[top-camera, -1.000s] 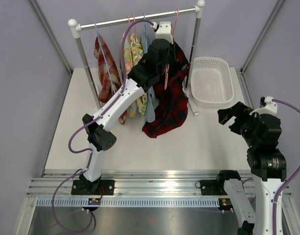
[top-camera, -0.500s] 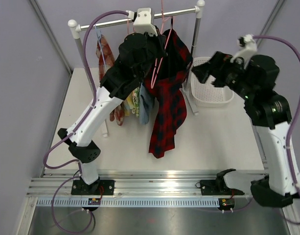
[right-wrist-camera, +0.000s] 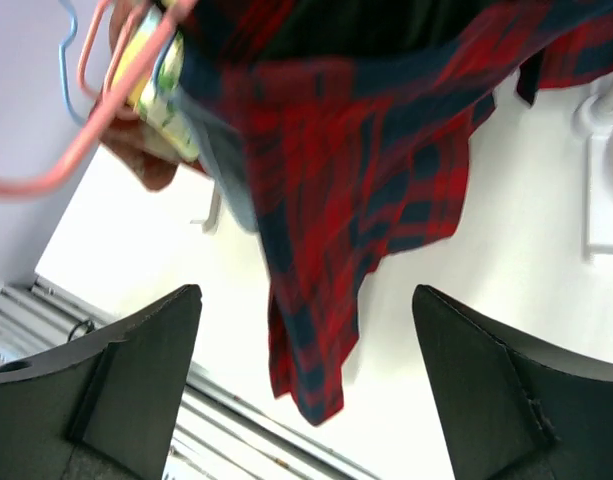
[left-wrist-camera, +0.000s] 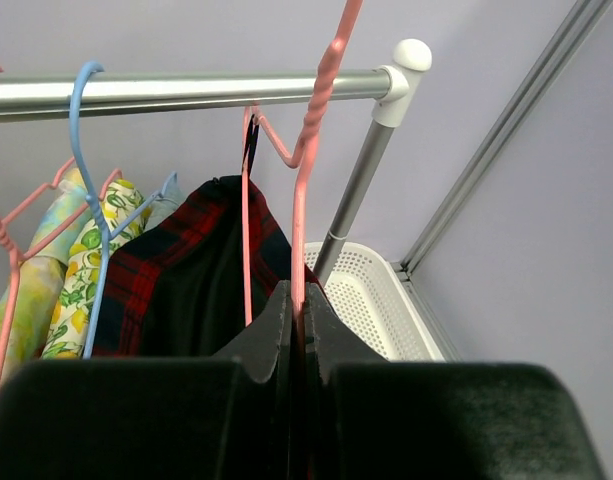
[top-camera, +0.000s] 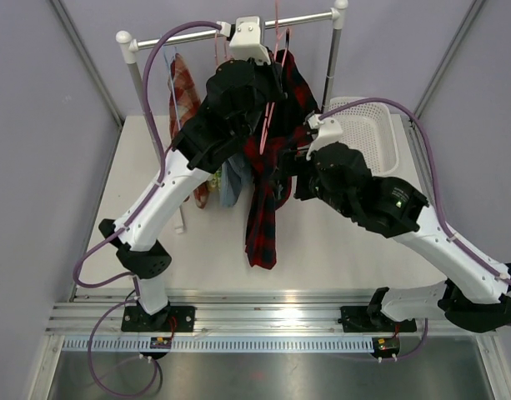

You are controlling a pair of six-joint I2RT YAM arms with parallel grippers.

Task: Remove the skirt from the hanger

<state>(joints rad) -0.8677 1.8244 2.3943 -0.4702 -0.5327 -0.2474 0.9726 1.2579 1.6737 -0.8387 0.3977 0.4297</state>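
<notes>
Two arms meet at a garment rack standing on the white surface. The red plaid skirt hangs from a pink hanger and trails down in front of the rack between the arms, beside floral garments on the rail. A white basket sits to the rack's right. The left end effector is clenched on the hanger's wire stem, whose hook rises past the rail. The right end effector is released, fingers spread wide close to the skirt's lower folds, gripping nothing.
</notes>
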